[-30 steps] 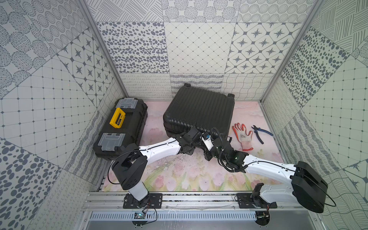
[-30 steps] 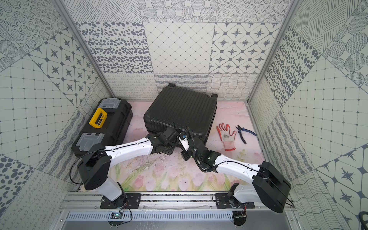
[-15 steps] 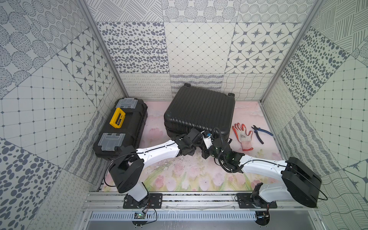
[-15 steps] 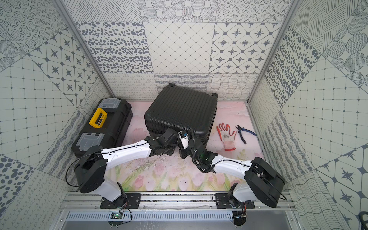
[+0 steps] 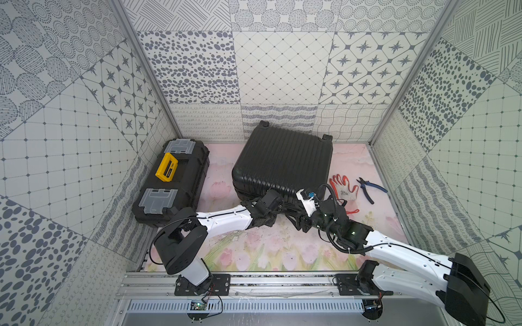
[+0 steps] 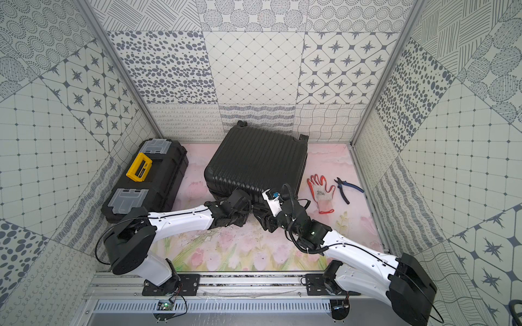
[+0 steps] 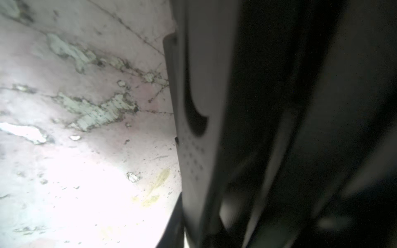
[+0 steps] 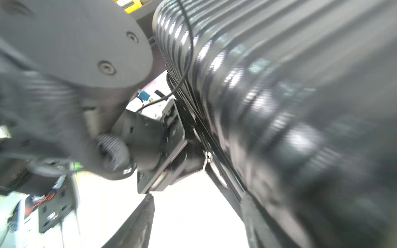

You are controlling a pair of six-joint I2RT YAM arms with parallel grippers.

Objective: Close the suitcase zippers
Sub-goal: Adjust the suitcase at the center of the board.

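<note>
Suitcase: lies flat, shell halves together.
Zippers: seam on the suitcase's robot-facing edge, metal pull dangling.
Right gripper: jaws apart, empty, beside the pull.
Left gripper: same edge, grip unclear.
Advice: pinch the pull squarely, draw along the seam.

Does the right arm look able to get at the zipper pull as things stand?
Likely yes: the right tool is open, and the zipper pull hangs exposed on the suitcase seam just ahead, though the left arm crowds it.
</note>
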